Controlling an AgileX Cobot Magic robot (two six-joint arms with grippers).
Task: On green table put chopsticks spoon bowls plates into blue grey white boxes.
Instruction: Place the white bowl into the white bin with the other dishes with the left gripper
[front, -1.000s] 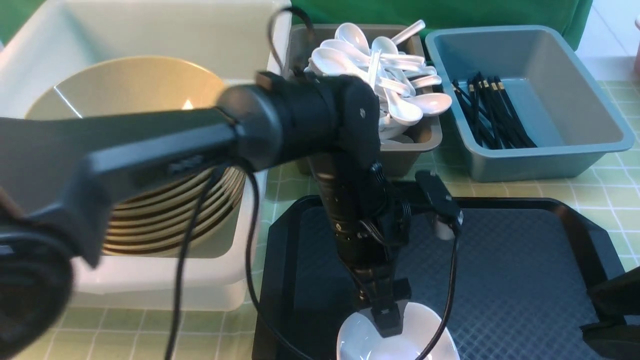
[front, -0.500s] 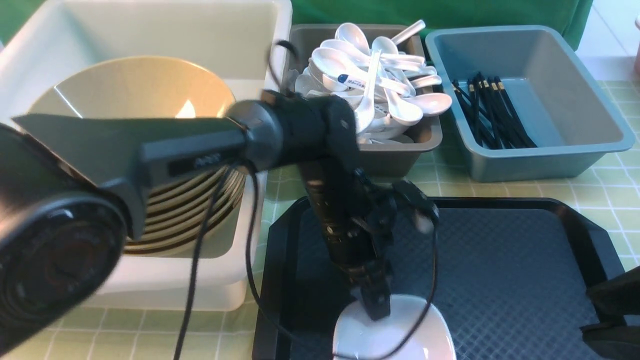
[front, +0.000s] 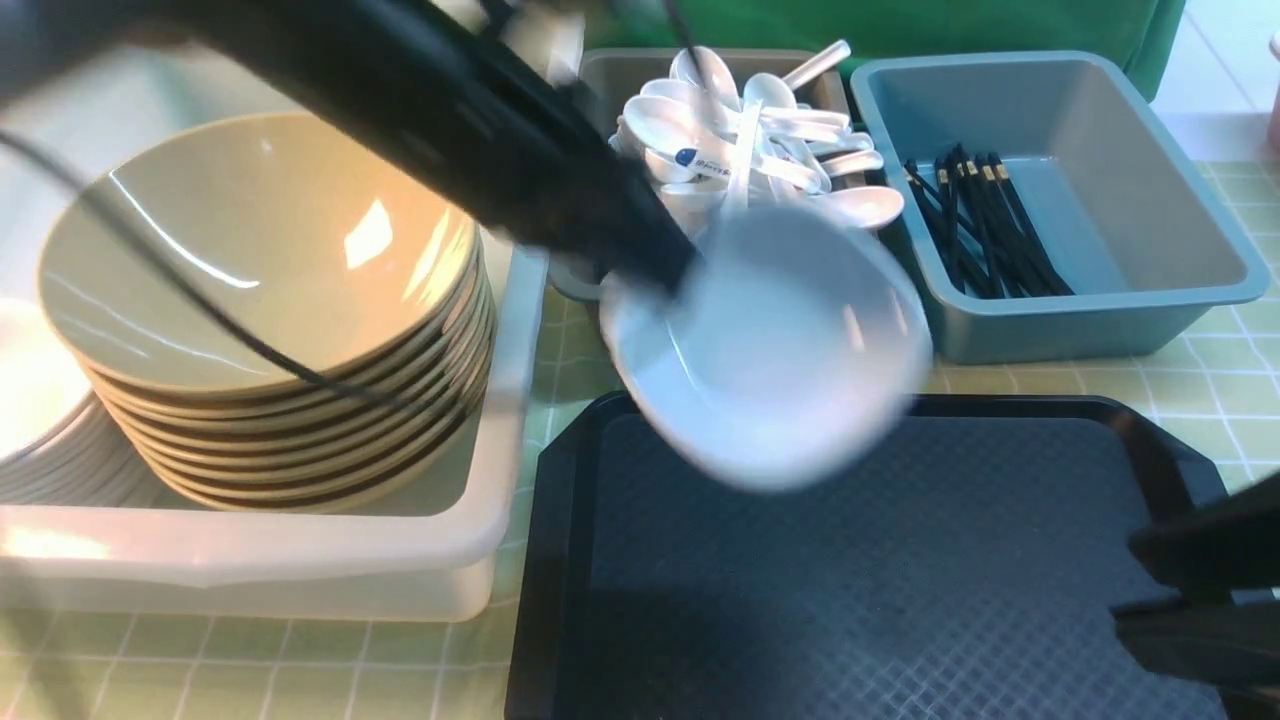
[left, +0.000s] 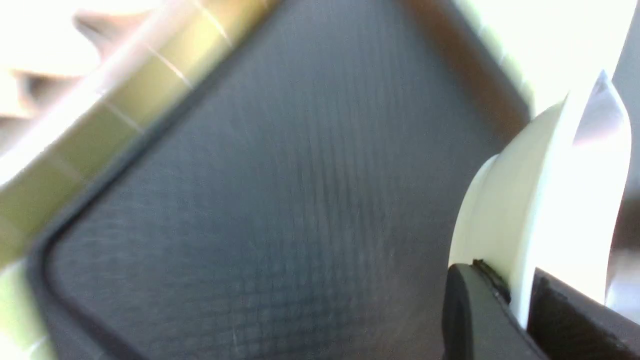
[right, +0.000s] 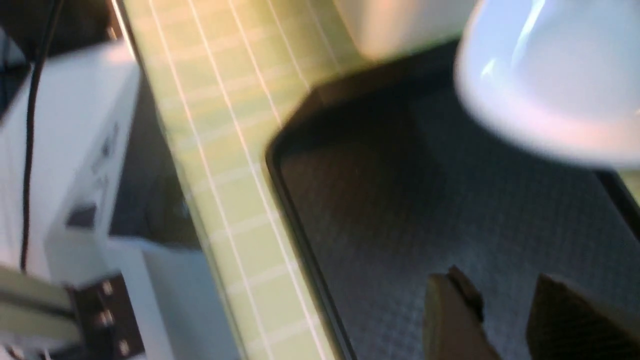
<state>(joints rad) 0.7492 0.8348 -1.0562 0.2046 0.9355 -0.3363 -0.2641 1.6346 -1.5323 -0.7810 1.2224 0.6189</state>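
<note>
The left pincer (front: 682, 272) is pinching the rim of a white bowl (front: 770, 345). In the left wrist view its two dark fingers (left: 467, 312) are pressed against either face of the bowl's thin wall. The bowl hangs in the air over the far left corner of the black tray (front: 900, 560), clear of the tray's mat and tilted so that its hollow faces the front camera (it is blurred in that view).

The right pincer (right: 505, 320) is held high over the near right part of the tray. Its fingers are spread, with nothing but patterned mat showing in the gap.

Just beside the tray's left edge stands the white box (front: 500, 400). It holds a tall stack of tan bowls (front: 270, 260), with some white dishes (front: 40, 420) on the side of the stack away from the tray. Beyond the tray's far edge is the grey box (front: 640, 58), heaped with white spoons (front: 760, 150); the raised bowl hides its front wall. Beyond the tray's far right corner is the blue box (front: 1100, 320), where black chopsticks (front: 985, 225) lie in a bundle towards the side nearer the grey box. All three boxes and the tray rest on the green checked tabletop (front: 1240, 360).
</note>
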